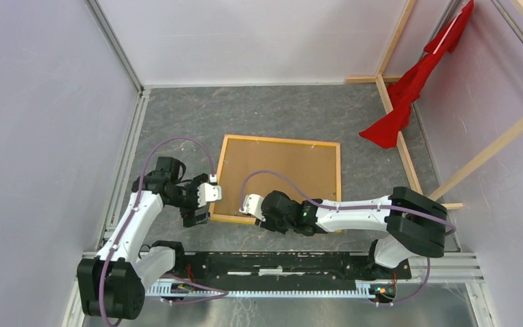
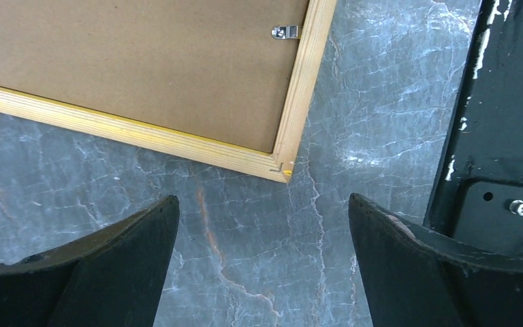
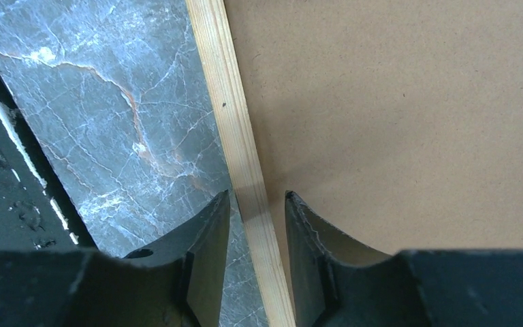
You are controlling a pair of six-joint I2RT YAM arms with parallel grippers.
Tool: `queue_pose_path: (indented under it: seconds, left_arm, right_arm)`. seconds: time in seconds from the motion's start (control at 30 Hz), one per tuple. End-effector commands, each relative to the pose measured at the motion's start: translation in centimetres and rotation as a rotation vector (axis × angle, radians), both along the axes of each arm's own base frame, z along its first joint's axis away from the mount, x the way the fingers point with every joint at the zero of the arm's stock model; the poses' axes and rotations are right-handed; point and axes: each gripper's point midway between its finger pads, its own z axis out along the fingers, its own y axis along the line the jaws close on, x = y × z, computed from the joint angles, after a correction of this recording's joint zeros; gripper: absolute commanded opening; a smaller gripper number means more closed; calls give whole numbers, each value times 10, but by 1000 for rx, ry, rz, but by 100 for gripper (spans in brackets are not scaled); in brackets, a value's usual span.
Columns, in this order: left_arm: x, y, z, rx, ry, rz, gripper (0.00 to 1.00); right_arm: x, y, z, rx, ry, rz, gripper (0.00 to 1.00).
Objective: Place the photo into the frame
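Note:
The frame [image 1: 280, 140] lies face down on the grey marble table, light wood rails up, with a brown backing sheet [image 1: 282, 174] filling it. The photo is hidden. My right gripper [image 1: 248, 207] is at the frame's near rail [image 3: 235, 116], partway along it. Its jaws straddle the rail, open, with a thin gap on each side, and one finger [image 3: 306, 231] hangs over the backing sheet [image 3: 395, 116]. My left gripper [image 2: 263, 204] stands wide open above bare table, just off the frame's corner [image 2: 282, 167], and holds nothing.
Small metal clips [image 2: 284, 32] sit on the frame's inner edge over the backing. A red cloth [image 1: 408, 95] hangs on bare wooden beams [image 1: 398, 133] at the back right. The black base rail [image 1: 279, 262] runs along the near edge, close to both grippers.

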Motion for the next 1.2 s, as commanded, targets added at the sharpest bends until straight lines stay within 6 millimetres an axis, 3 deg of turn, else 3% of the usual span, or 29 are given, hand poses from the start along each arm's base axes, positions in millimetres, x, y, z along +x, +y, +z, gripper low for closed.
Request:
queue_pose_path:
  seconds: [0.0,0.1,0.23,0.4,0.6,0.77,0.97,1.17]
  left_arm:
    - [13,-1,5,14,-124,-77,100]
    - [13,-2,6,14,-123,-86,100]
    - [15,-5,10,7,-158,-121,100]
    - [16,-9,13,4,-227,-171,100]
    - [15,-12,24,25,-368,-275,100]
    - [34,-10,36,81,-599,-320,98]
    - [64,-16,79,100,-992,-325,94]
    - [69,-21,102,73,-1062,-319,87]
  right_arm:
    - [1,15,5,28,-9,37,43]
    - [1,15,4,22,-11,41,41]
    - [8,17,13,33,-42,28,21]
    - [25,41,52,97,-92,-17,1]
    - [48,75,115,234,-55,-80,0]
    - [45,96,146,314,20,-41,0]
    - [43,101,157,336,101,-34,0]
    - [45,97,161,337,124,-36,0]
